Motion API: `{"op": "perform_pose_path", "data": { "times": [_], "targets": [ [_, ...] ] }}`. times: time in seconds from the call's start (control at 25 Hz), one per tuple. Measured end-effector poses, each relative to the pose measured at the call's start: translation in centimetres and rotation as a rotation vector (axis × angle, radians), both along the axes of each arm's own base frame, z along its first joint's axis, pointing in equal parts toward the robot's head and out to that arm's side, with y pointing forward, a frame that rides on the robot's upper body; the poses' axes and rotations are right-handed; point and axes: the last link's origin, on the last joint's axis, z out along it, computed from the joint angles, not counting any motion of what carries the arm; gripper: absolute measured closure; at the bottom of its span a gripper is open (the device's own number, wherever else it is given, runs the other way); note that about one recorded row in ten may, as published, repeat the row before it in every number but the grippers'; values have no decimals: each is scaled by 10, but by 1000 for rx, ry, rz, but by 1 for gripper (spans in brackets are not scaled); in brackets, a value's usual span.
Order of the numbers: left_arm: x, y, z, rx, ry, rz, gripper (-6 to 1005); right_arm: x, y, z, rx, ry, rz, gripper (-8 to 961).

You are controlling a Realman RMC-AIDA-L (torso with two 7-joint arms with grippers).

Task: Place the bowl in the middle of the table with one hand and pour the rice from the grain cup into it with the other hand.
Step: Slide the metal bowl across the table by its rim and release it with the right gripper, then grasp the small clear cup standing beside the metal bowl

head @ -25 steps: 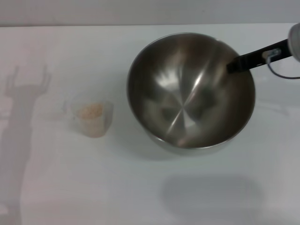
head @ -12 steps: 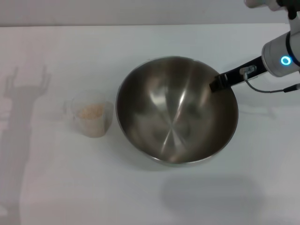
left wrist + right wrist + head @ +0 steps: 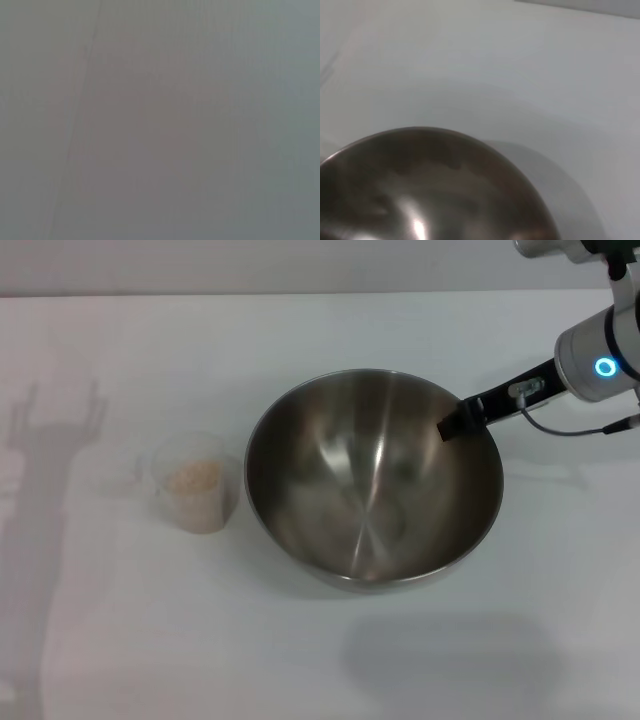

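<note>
At the far left of the head view the white table (image 3: pixel 90 640) lies bare from its left edge to the lower edge of the frame, crossed only by a faint shadow. The grain cup (image 3: pixel 196 488) stands upright left of centre, with the rice (image 3: pixel 193 477) a pale heap inside it. Just beside it, with a narrow strip of table between them, sits the stainless-steel bowl (image 3: pixel 372 480), filling the middle of the frame; bare tabletop surrounds it above, below and to the right. The right gripper (image 3: pixel 455 426) reaches in from the upper right and is opening at the bowl's upper-right rim. The right wrist view shows the bowl's (image 3: pixel 430 185) curved wall low in the frame, with bare table (image 3: pixel 485 65) beyond. The left gripper is out of sight; its wrist view shows only a blank grey surface.
</note>
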Motion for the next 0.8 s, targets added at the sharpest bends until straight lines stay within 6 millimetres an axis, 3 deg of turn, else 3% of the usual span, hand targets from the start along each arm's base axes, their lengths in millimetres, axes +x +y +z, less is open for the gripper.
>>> {"op": "perform_pose_path", "data": {
  "times": [0.2, 0.56, 0.8],
  "targets": [
    [1, -1, 1, 8, 0, -10, 272, -10, 5, 12, 48, -20, 55, 582],
    [-1, -5, 2, 14, 6, -11, 273, -33, 25, 40, 237, -86, 206, 519],
    [-3, -6, 3, 15, 9, -4, 274, -56, 42, 57, 496, 106, 398, 512]
  ]
}}
